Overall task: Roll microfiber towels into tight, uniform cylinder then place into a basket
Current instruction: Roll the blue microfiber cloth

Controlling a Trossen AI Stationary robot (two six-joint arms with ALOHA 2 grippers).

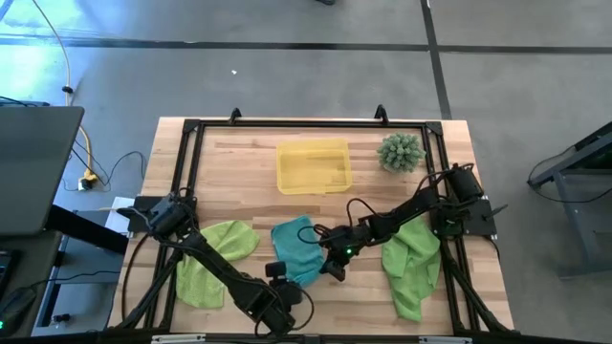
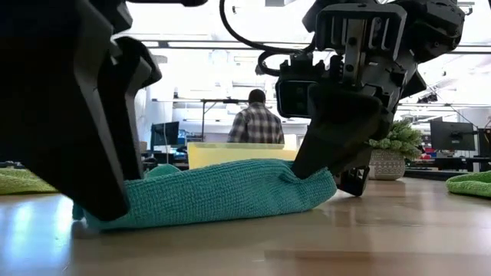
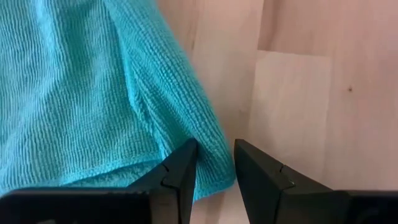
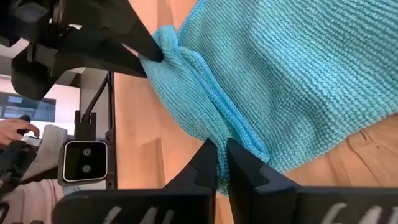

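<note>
You are working on the teal towel, which lies on the wooden table near its front edge, between the two lime-green towels and in front of the yellow basket, well apart from it. The right gripper is pinched closed on a fold at one front corner of this towel. The left gripper is at the other front corner: its fingers stand a little apart with the towel's edge between them, so I judge it is not gripping that corner.

To do this step well, keep both ends at the same height and turn them together, so the roll does not become a cone. Pull lightly outward along the towel, because slack cloth makes a loose roll. Do not lift high; the cloth should stay against the wood.

In the low view the towel is already a long, low, half-rolled bundle. From above, its long axis runs from the back toward the front, where both grippers are. It is thicker in the middle.
</note>
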